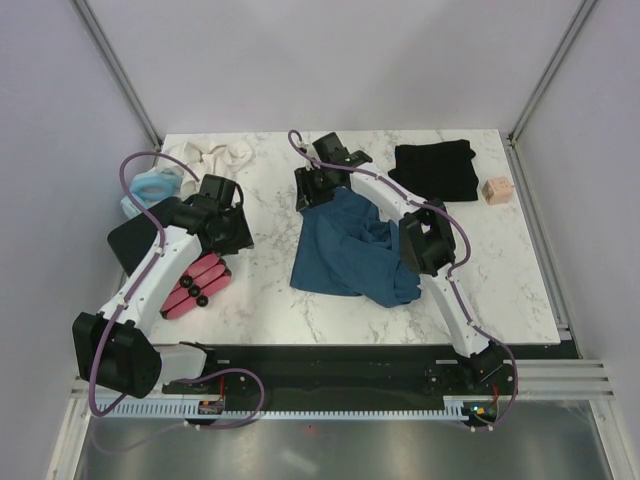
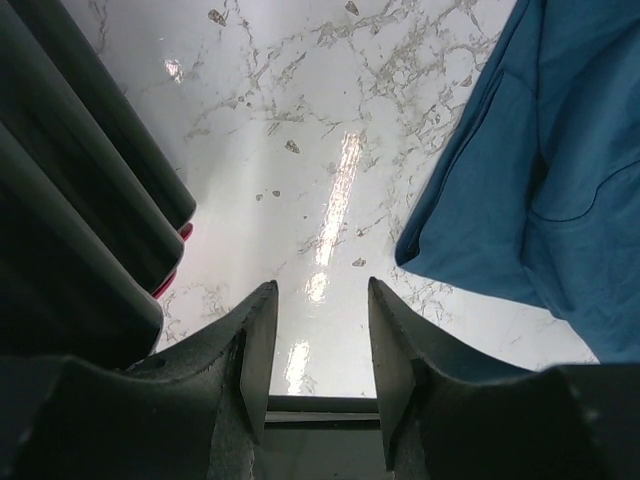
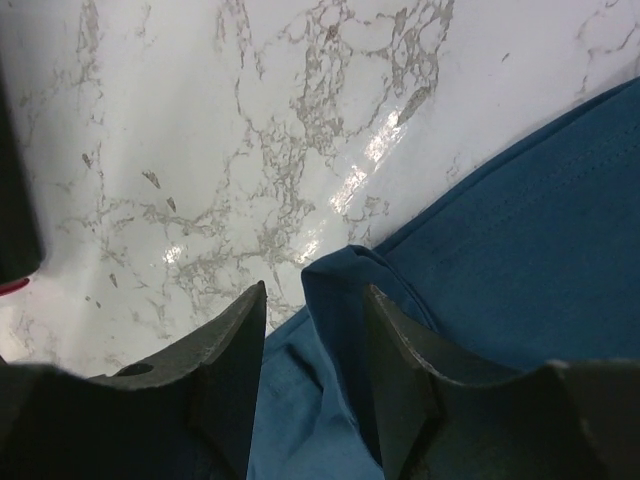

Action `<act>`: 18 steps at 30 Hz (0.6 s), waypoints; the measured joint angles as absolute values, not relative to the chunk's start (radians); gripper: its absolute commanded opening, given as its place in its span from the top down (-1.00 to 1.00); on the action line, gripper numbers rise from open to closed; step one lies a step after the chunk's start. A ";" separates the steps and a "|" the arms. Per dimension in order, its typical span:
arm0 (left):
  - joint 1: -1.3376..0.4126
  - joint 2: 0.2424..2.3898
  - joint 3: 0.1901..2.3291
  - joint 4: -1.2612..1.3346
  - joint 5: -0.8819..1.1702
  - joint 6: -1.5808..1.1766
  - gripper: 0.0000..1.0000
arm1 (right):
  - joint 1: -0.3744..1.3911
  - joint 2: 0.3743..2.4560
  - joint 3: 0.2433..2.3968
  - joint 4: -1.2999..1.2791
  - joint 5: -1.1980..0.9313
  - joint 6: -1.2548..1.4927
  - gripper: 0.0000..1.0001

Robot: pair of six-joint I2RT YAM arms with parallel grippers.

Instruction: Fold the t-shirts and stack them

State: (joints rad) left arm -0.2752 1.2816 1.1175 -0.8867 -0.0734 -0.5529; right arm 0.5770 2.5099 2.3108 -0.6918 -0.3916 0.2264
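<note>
T-shirts, two, are lying on the table (image 1: 265, 290): the teal-blue t-shirt (image 1: 345, 260) bunched in the middle, the black t-shirt (image 1: 435, 168) far right. Two pincers are hanging spread apart: the right pincer (image 3: 312, 295) over the blue one's far left edge, the left pincer (image 2: 320, 290) left of it.

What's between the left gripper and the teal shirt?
Nothing but bare marble table. In the left wrist view the open left gripper looks across shiny tabletop to the teal shirt edge at right. The top view shows the same.
</note>
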 measured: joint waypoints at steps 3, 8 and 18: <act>-0.275 1.282 1.115 -0.886 -0.076 -0.554 0.03 | 0.578 2.515 2.297 -0.696 -0.392 0.220 -0.01; -0.275 1.281 1.098 -0.887 -0.077 -0.557 0.03 | 0.579 2.521 2.297 -0.696 -0.392 0.212 -0.02; -0.275 1.280 1.089 -0.887 -0.077 -0.558 0.04 | 0.581 2.539 2.297 -0.697 -0.409 0.208 -0.03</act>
State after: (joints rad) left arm -0.2752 1.2800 1.0889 -0.8871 -0.0772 -0.5579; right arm 0.5808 2.5393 2.2967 -0.6971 -0.4091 0.2081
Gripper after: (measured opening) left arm 0.482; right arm 0.513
